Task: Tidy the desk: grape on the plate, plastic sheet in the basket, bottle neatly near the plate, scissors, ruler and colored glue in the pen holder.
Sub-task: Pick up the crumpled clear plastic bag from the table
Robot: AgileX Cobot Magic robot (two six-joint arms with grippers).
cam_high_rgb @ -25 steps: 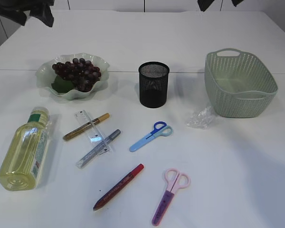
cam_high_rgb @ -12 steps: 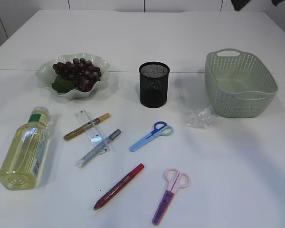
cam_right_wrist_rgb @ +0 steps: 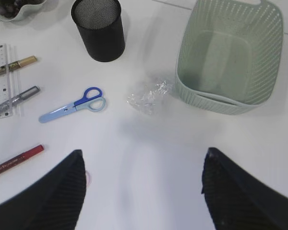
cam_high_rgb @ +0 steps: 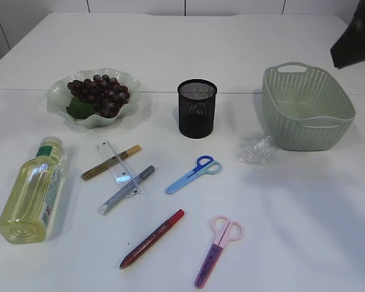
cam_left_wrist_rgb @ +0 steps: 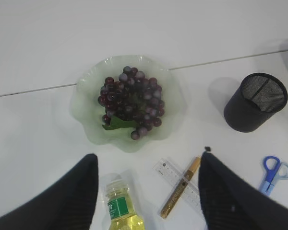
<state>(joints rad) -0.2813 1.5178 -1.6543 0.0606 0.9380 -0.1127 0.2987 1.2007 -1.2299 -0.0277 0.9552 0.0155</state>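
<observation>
The grapes [cam_high_rgb: 99, 94] lie on the green plate [cam_high_rgb: 58, 91] at the back left. The bottle [cam_high_rgb: 33, 191] lies on its side at the front left. The ruler [cam_high_rgb: 118, 167] lies across a gold glue pen [cam_high_rgb: 110, 162] and a silver one [cam_high_rgb: 126, 190]. A red glue pen [cam_high_rgb: 152, 238], blue scissors [cam_high_rgb: 193, 174] and pink scissors [cam_high_rgb: 219, 250] lie in front. The plastic sheet [cam_high_rgb: 256, 150] lies beside the basket [cam_high_rgb: 306, 107]. The black pen holder [cam_high_rgb: 197, 108] stands in the middle. My left gripper [cam_left_wrist_rgb: 149, 155] is open high above the bottle neck. My right gripper [cam_right_wrist_rgb: 143, 152] is open above bare table.
The right arm [cam_high_rgb: 356, 39] shows as a dark shape at the upper right edge of the exterior view, above the basket. The left arm is out of that view. A seam runs across the white table behind the plate and basket.
The left arm's dark shape at the top left has left the exterior view. The right arm has shifted from the top edge to the upper right edge. No object has moved.
</observation>
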